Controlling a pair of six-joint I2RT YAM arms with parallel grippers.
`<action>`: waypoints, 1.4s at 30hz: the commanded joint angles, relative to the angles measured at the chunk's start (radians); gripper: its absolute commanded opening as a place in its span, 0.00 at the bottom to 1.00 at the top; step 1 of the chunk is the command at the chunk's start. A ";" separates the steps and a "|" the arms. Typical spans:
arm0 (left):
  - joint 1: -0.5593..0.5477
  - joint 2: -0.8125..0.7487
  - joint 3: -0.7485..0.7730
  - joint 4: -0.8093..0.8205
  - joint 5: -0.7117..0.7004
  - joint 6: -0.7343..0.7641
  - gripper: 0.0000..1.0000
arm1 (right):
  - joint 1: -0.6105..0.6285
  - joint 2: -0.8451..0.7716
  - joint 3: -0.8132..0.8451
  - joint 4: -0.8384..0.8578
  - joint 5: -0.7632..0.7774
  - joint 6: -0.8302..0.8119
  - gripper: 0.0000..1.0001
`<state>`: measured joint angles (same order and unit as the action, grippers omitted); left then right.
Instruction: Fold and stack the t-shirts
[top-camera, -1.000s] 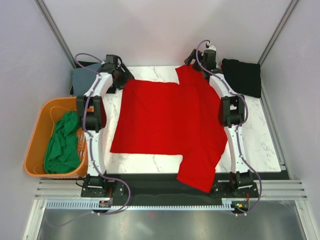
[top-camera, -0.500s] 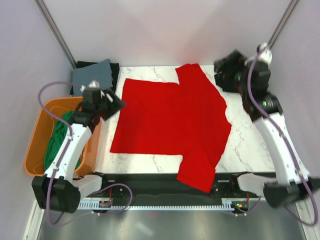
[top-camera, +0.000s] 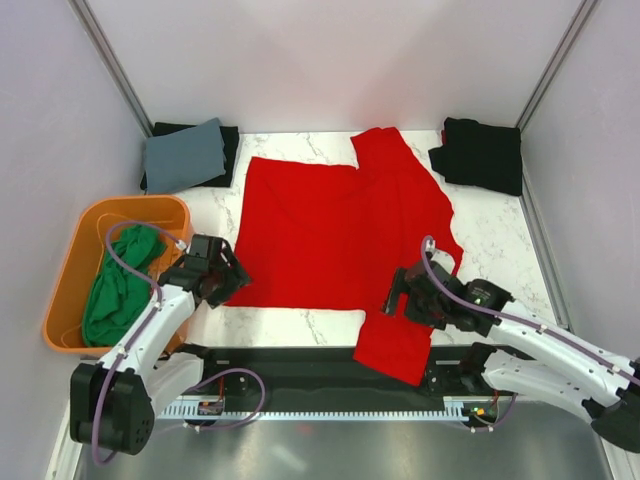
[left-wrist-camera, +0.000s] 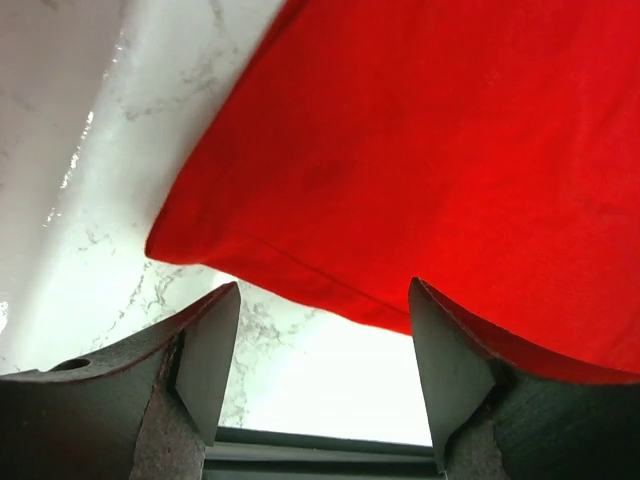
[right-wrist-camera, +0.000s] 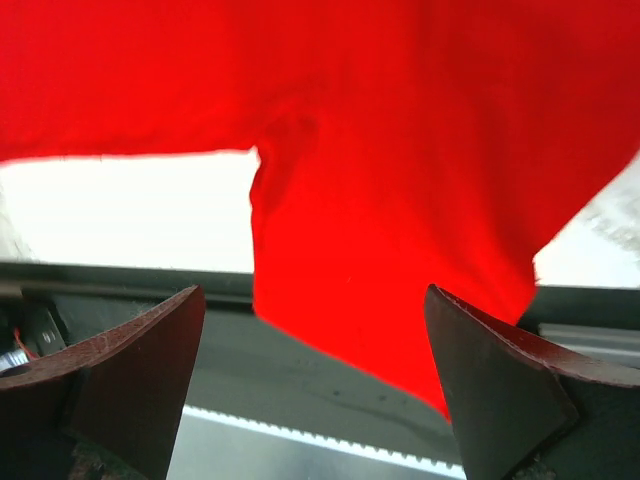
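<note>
Red all over the middle of the white marble tabletop (top-camera: 510, 250): the red t-shirt (top-camera: 340, 240) lies spread flat, one sleeve reaching to the far edge, and its near right portion spills over the black strip (top-camera: 300, 357) at the table's front. The left gripper (top-camera: 228, 280) hovers low at the shirt's near left corner, jaws well apart and nothing between them. From its wrist camera the hem corner sits just ahead of the fingers (left-wrist-camera: 205, 350) with bare marble showing underneath. Over on the other side, the right gripper (top-camera: 395, 300) hangs above the overhanging flap with its jaws spread as wide as they go, gripping nothing (its own camera looks straight down on red cloth draped past the table edge).

Around the stage: pale lilac-grey walls (top-camera: 330, 60) on three sides, slanted aluminium posts (top-camera: 110, 60) in the far corners, a ribbed metal rail (top-camera: 330, 408) beyond the arm bases. Far left, a folded slate grey-blue t-shirt (top-camera: 185, 155) rests on another black shirt (top-camera: 230, 145). In the far right corner, a black t-shirt (top-camera: 485, 155) lies folded. Off the table's left side, the orange tub (top-camera: 75, 225) holds a crumpled green t-shirt (top-camera: 115, 295).
</note>
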<state>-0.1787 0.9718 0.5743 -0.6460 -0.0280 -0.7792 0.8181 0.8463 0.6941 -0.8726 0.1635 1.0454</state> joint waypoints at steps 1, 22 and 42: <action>0.005 0.041 -0.056 -0.026 -0.116 -0.129 0.77 | 0.105 0.037 0.019 0.015 0.042 0.146 0.98; -0.004 0.307 -0.113 0.189 -0.030 -0.150 0.61 | 0.194 0.031 -0.105 0.116 0.111 0.237 0.98; -0.220 0.073 0.412 -0.357 -0.257 0.043 0.72 | 0.194 0.109 0.073 0.023 0.238 0.127 0.98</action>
<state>-0.3721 1.0660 1.0134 -0.8364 -0.2432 -0.7723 1.0088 0.9581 0.7525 -0.8318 0.3759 1.1931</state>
